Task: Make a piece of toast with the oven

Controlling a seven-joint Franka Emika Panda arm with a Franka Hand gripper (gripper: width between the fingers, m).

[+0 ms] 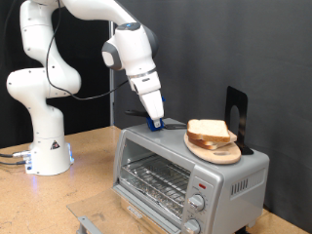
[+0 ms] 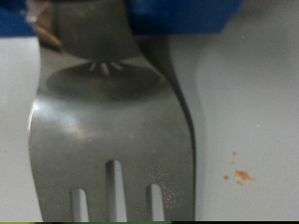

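Observation:
Two slices of bread lie on a round wooden plate [image 1: 218, 152] on top of the oven [image 1: 156, 177]. The oven is silver; its glass door is folded down open, with the wire rack showing inside. Two knobs [image 1: 194, 204] sit at its lower right. My gripper [image 1: 154, 122], with blue fingers, is down on the oven's top, at the exterior view's left of the plate. In the wrist view, the gripper [image 2: 93, 21] is shut on the neck of a slotted metal spatula [image 2: 112, 121], whose blade lies just over the pale oven top.
A black upright stand [image 1: 236, 113] is on the oven top behind the plate. The robot's white base [image 1: 44, 146] stands on the wooden table [image 1: 88, 185] at the exterior view's left. A grey piece [image 1: 88, 223] lies at the bottom edge. Small crumbs [image 2: 241, 175] lie beside the spatula.

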